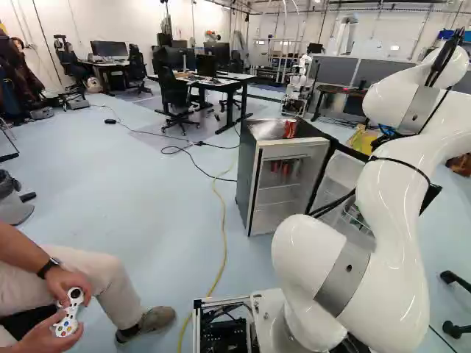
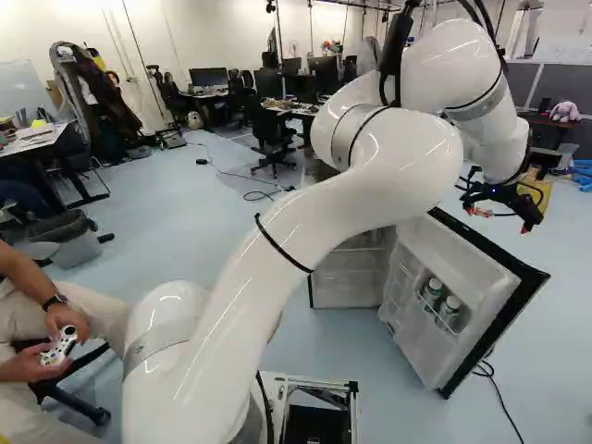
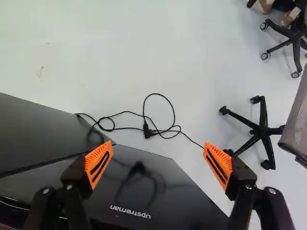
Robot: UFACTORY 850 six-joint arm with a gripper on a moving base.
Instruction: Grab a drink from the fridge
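With claw (image 3: 159,144) spread and empty, hovering by the fridge door (image 2: 472,277) (already open, nicely), yet to reach, grab, remove a drink (image 1: 285,168).

Likely a lab: robot arm (image 2: 314,217), desks (image 1: 219,84).

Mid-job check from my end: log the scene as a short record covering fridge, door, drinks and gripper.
fridge: dark cabinet, standing on the floor
door: wide open
drinks on top: one red can
drinks inside: red items on an upper shelf, count unclear
door rack: two bottles, side by side
gripper: open, out past the door, holding nothing
drink grabbed: not yet
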